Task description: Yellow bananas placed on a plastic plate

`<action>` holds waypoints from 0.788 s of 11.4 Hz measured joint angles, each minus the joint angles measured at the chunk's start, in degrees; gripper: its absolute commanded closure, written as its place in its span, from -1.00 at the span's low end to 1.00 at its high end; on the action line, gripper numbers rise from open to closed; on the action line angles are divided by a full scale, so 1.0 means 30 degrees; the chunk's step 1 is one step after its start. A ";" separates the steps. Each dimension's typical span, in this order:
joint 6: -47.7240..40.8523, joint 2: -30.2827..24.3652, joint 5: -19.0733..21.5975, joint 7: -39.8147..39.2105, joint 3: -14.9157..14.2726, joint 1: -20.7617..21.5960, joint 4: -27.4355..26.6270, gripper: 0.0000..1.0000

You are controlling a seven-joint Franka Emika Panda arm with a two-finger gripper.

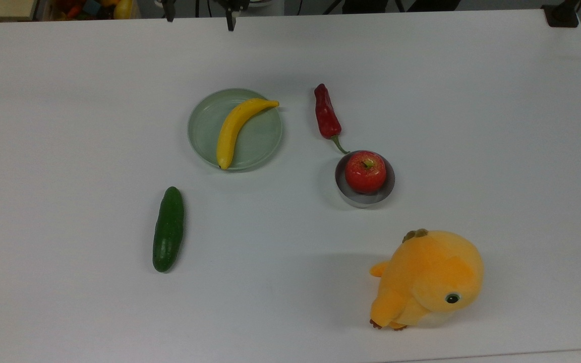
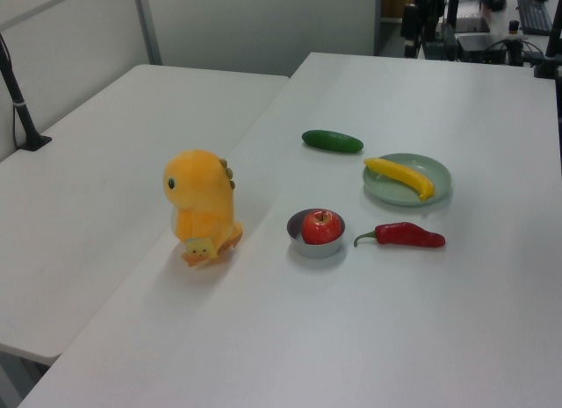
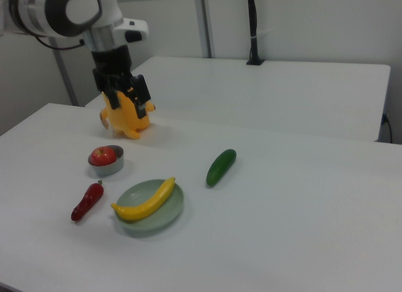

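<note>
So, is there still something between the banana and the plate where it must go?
No, nothing visible stands between them. The banana lies on the plate, its ends reaching the rim. The gripper is raised above the table, open and empty. The cucumber and red pepper lie apart from the plate.

The scene is being lit evenly and brightly from overhead; the white bench (image 1: 421,101) is being washed pale, with a soft grey sheen toward the top view's left; only faint, short shadows are being cast beside the plush toy (image 1: 429,280), the cucumber (image 1: 168,229) and the metal bowl (image 1: 365,196); fine detail is being softened slightly throughout.
</note>
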 measured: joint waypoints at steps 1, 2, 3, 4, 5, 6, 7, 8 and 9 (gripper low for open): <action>-0.0676 -0.0223 0.0105 0.0000 0.0000 0.0235 0.0212 -1.00; -0.1201 -0.0513 0.0109 0.0008 -0.0010 0.0646 0.0252 -1.00; -0.1506 -0.0793 0.0109 0.0048 -0.0029 0.1039 0.0253 -1.00; -0.1612 -0.0968 0.0109 0.0062 -0.0059 0.1361 0.0253 -1.00; -0.1625 -0.1015 0.0109 0.0065 -0.0158 0.1732 0.0241 -1.00; -0.1626 -0.1004 0.0109 0.0065 -0.0514 0.2303 0.0171 -1.00; -0.1626 -0.0977 0.0109 0.0036 -0.0999 0.2932 0.0093 -1.00; -0.1538 -0.0947 0.0109 -0.0370 -0.1282 0.3292 0.0014 -1.00; -0.1153 -0.0940 0.0109 -0.1269 -0.1395 0.3403 -0.0164 -1.00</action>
